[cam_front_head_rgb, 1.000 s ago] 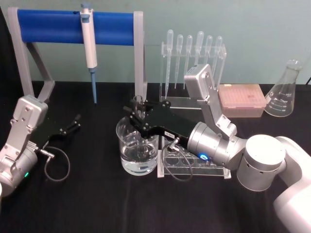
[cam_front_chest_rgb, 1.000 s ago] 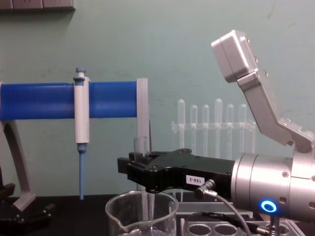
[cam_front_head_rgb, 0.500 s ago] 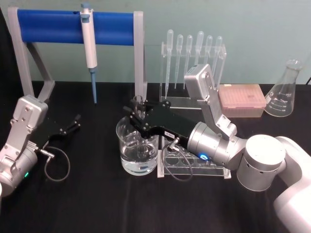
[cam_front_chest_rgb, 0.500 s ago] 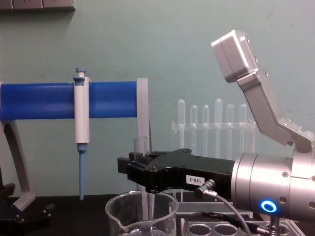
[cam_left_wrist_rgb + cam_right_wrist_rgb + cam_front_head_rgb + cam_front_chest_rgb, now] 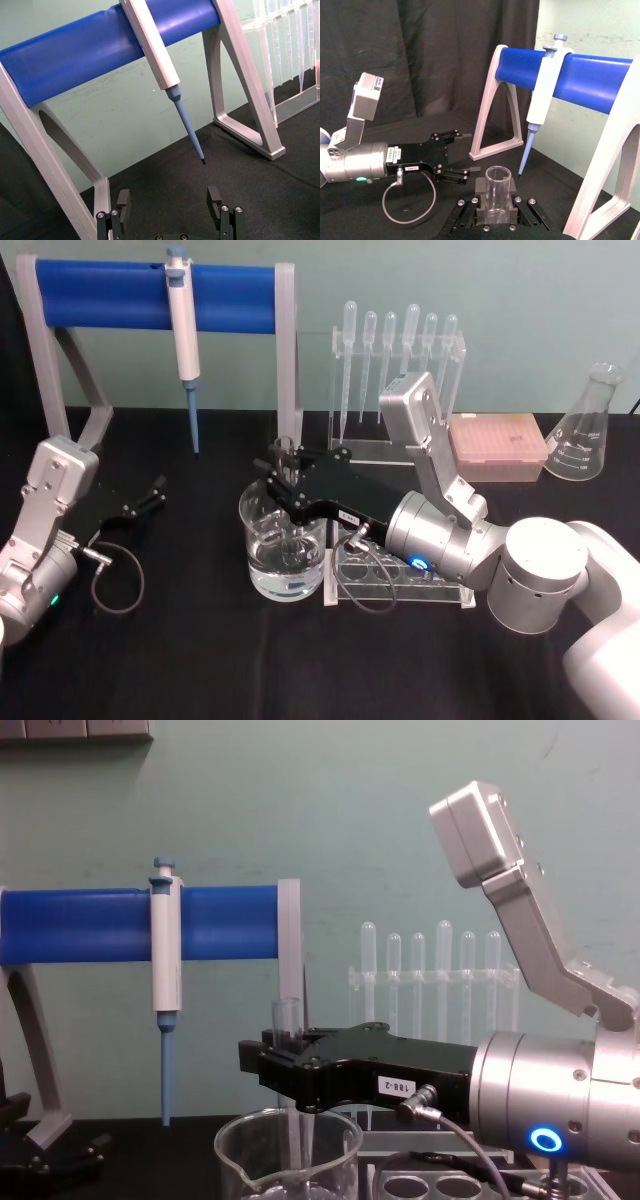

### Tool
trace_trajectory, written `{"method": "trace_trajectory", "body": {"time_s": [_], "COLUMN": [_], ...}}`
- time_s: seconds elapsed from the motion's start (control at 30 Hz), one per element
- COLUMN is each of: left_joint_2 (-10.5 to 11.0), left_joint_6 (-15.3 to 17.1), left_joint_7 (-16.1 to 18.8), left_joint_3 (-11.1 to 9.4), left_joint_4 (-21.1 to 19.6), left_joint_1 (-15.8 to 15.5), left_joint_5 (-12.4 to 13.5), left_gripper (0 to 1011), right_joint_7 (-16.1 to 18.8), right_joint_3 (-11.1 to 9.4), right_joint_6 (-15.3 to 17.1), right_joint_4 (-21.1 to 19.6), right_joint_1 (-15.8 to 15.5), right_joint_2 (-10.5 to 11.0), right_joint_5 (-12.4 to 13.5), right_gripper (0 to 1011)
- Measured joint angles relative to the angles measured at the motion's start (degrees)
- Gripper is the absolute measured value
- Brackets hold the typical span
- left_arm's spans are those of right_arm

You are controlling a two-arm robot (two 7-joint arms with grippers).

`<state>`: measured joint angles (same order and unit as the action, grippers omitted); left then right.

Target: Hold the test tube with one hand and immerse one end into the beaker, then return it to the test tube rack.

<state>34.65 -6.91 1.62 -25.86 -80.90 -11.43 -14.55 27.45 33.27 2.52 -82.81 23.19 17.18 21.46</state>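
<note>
Right tool [image 5: 287, 470] clamps test tube [image 5: 287, 1017] in beaker [image 5: 262, 565] | rack [image 5: 395, 580] beside | left tool [image 5: 150, 495] open, parked

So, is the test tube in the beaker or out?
Inside. The right pincer holds the test tube upright, its lower part below the beaker rim; the left pincer rests open at left.

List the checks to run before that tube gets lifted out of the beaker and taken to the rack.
1. Right gripper shut on the test tube, just below its rim: ok.
2. Tube upright, running down inside the beaker: ok.
3. Tube's lower end under the liquid: cannot tell, the gripper and the glass obscure it.
4. Test tube rack beside the beaker, with free holes: ok.
5. Left gripper open and parked on the table, away from the path: ok.
</note>
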Motion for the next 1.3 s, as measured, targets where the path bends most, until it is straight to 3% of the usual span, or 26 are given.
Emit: {"method": "trace_trajectory", "body": {"time_s": [1.3], "left_joint_2": [0.0], "left_joint_6": [0.0], "left_joint_7": [0.0], "left_joint_3": [0.0], "left_joint_4": [0.0], "left_joint_1": [0.0], "left_joint_5": [0.0], "left_gripper": [1000], "right_joint_7": [0.0], "right_joint_3": [0.0], "right_joint_6": [0.0], "right_joint_4": [0.0], "right_joint_1": [0.0], "right_joint_2": [0.0], "right_joint_5": [0.0], "right_gripper": [224]}}
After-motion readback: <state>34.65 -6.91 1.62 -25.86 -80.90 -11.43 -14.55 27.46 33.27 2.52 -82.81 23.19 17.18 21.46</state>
